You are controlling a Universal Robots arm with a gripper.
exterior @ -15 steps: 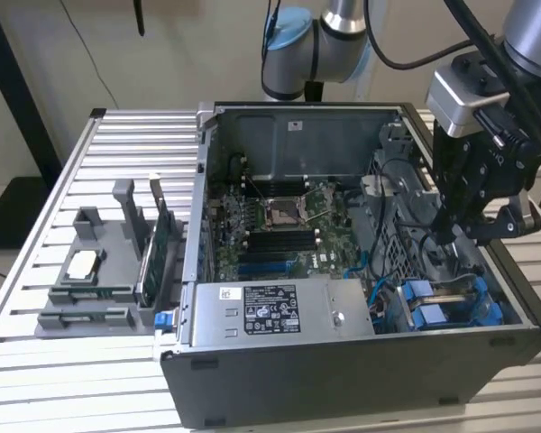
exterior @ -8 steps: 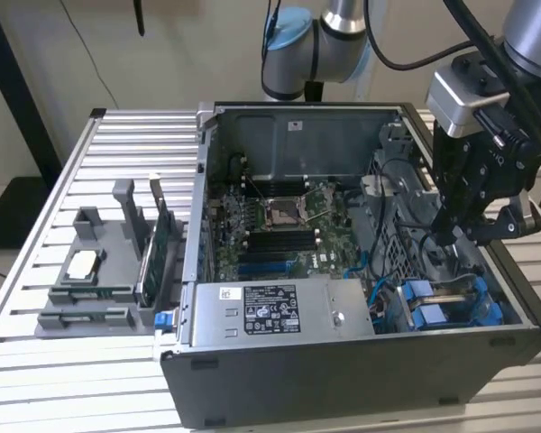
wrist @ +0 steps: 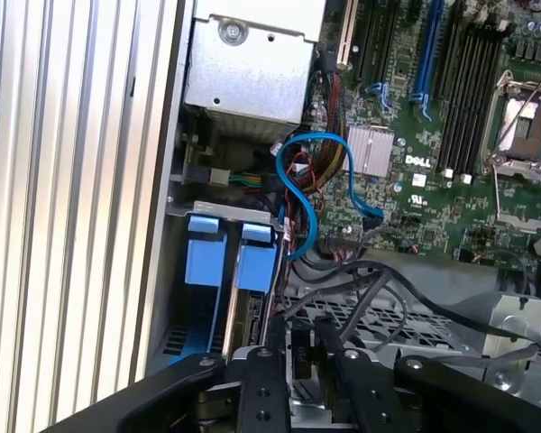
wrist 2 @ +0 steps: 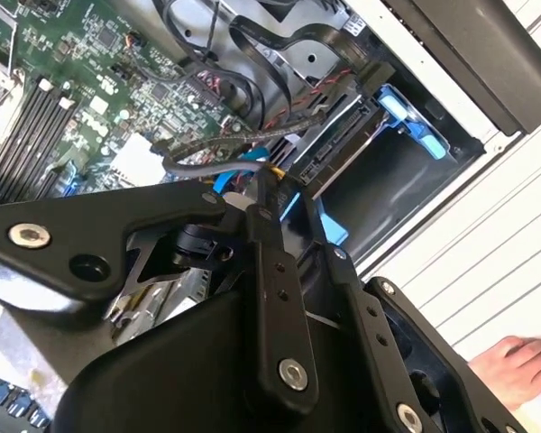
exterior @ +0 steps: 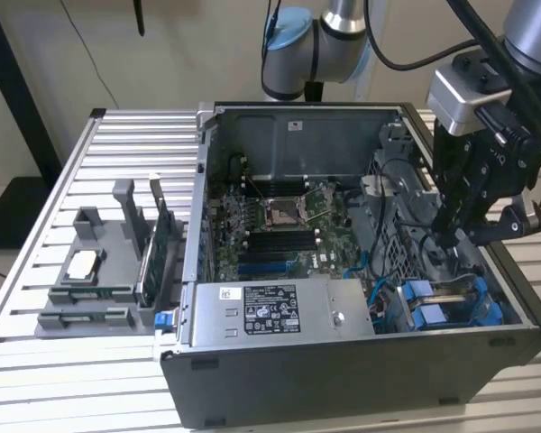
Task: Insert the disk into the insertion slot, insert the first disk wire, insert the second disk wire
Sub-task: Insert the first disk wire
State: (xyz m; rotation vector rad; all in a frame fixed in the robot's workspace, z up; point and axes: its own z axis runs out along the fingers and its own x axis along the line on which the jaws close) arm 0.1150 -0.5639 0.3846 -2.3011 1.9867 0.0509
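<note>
The disk (exterior: 419,305) in its blue carrier sits in the bay at the case's (exterior: 343,383) corner, exterior view's right, long axis running toward the gripper (exterior: 446,236), which hangs just above its inner end among loose wires (wrist: 370,281); whether it grips anything, cannot tell.

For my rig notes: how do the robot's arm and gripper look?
The arm is silver-grey with light blue joint caps; black cables run along it. The gripper is black, with a silver-grey mounting block above and linked bars fastened by silver screws.
</note>
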